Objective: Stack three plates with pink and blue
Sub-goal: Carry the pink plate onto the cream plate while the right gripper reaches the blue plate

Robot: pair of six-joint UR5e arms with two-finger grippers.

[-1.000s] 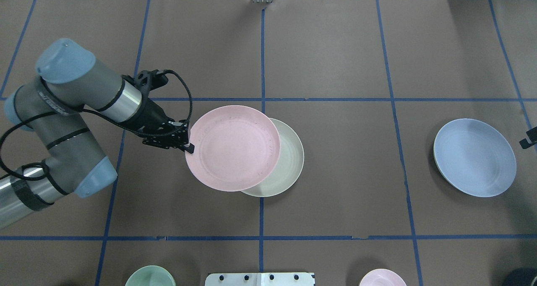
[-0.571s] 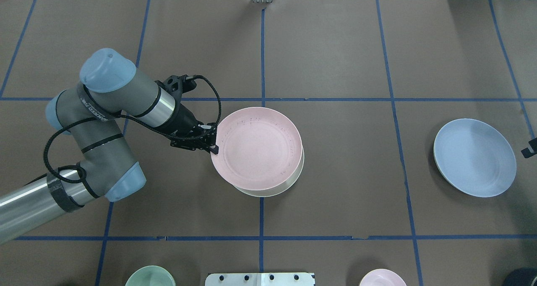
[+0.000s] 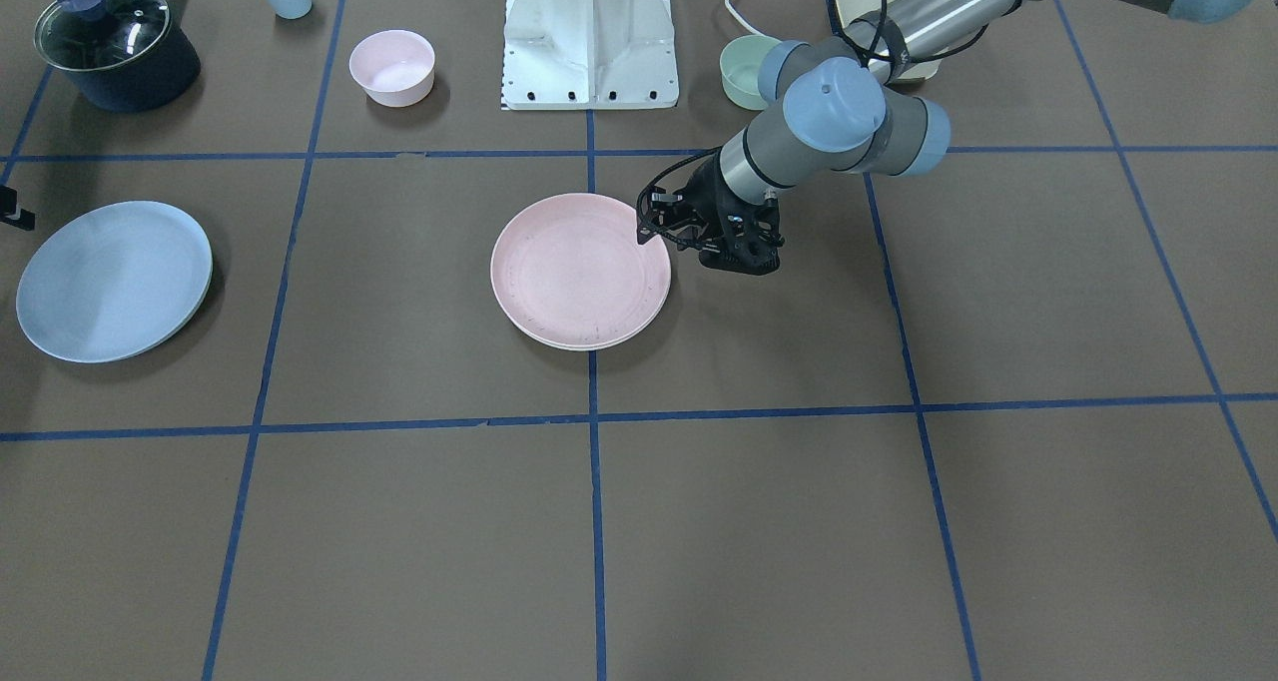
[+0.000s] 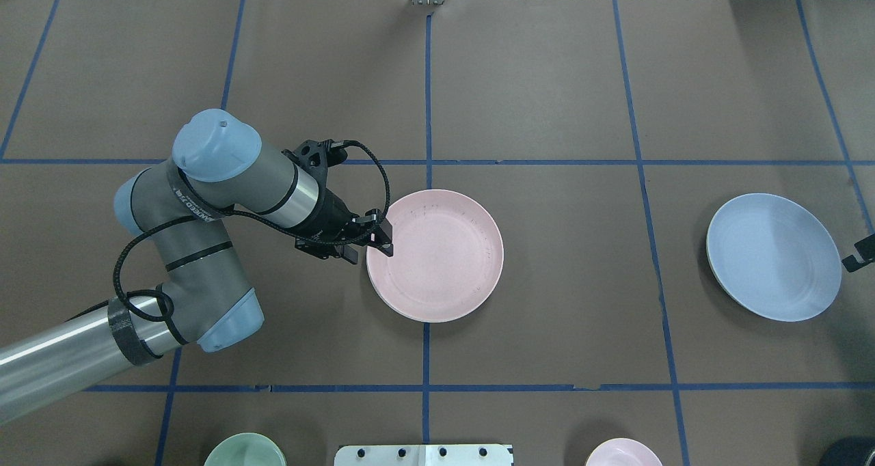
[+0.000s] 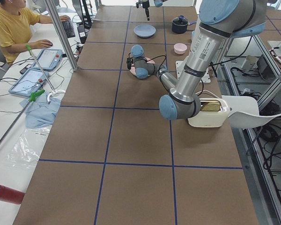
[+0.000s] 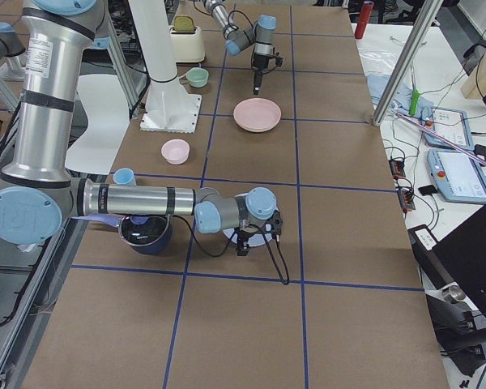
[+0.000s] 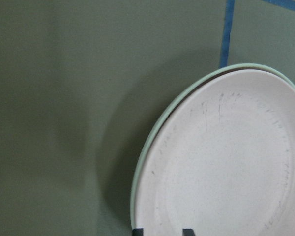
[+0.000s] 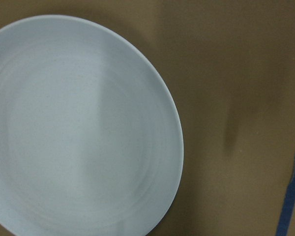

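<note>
lying on cream plate (image 7: 151,140), pink plate (image 4: 437,255), left gripper (image 4: 374,247) at its rim

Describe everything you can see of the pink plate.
The pink plate is round, shallow, empty, matte pale pink with faint dark specks near its rim. It lies flat, almost squarely on the cream plate, whose edge peeks out, near the table's middle. The left gripper is at its rim, opening to release it.
</note>
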